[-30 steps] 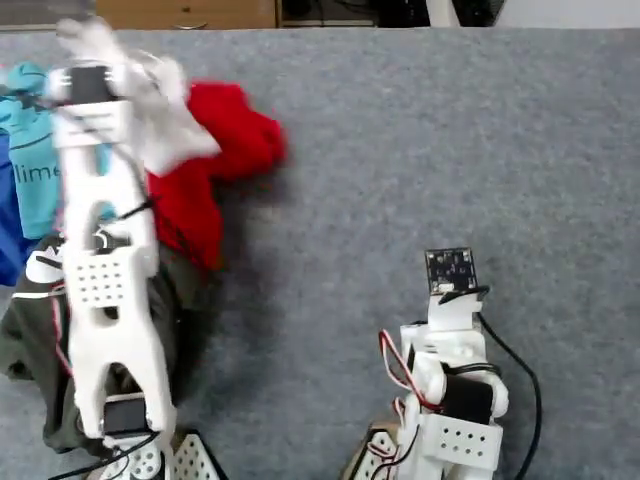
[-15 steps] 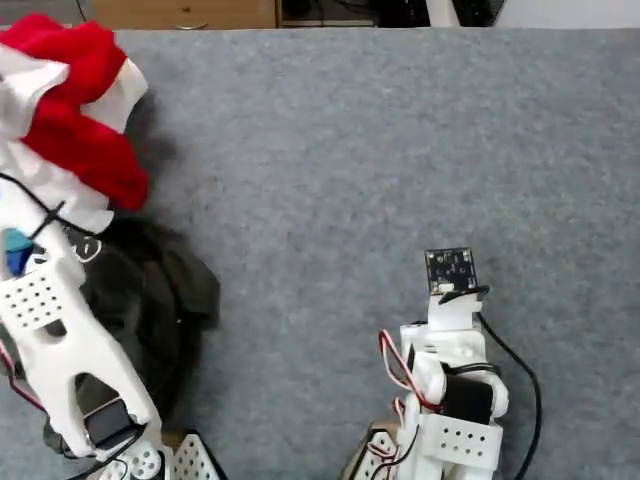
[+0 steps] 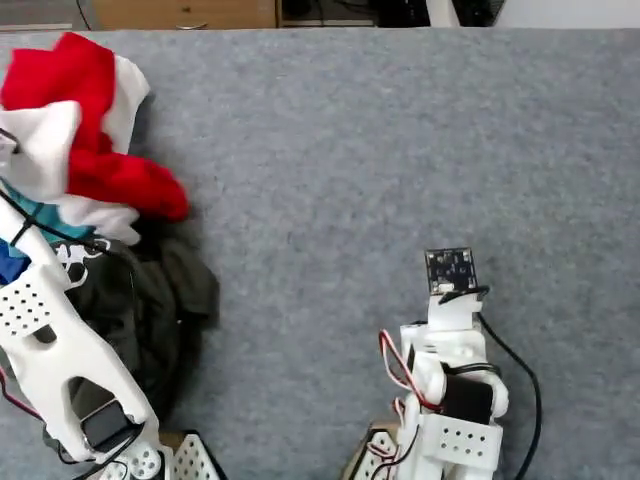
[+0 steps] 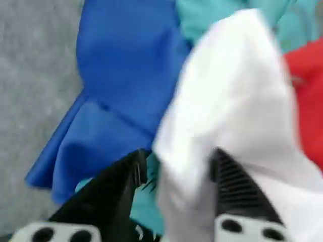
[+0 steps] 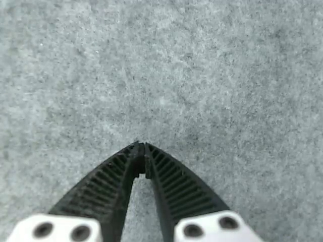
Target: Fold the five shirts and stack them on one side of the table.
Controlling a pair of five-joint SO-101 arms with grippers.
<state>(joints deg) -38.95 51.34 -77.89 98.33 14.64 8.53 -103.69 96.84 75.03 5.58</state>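
At the table's left edge my left gripper (image 4: 179, 154) is opening around a white shirt (image 4: 232, 96), releasing it. A red shirt (image 3: 90, 90) is tangled with the white shirt (image 3: 45, 150). Beneath them lie a blue shirt (image 4: 126, 80) and a teal shirt (image 4: 212, 15). A dark shirt (image 3: 150, 300) is bunched beside the left arm's base. My right gripper (image 5: 141, 147) is shut and holds nothing, low over bare grey felt, with its arm (image 3: 452, 330) folded back at the near right.
The grey felt table (image 3: 400, 150) lies open across its middle and right. A wooden cabinet (image 3: 190, 12) runs along the far edge. All the shirts are heaped at the left side.
My left arm swung back toward the table's left edge, carrying the white shirt and dragging the red one with it. The right arm stayed still.
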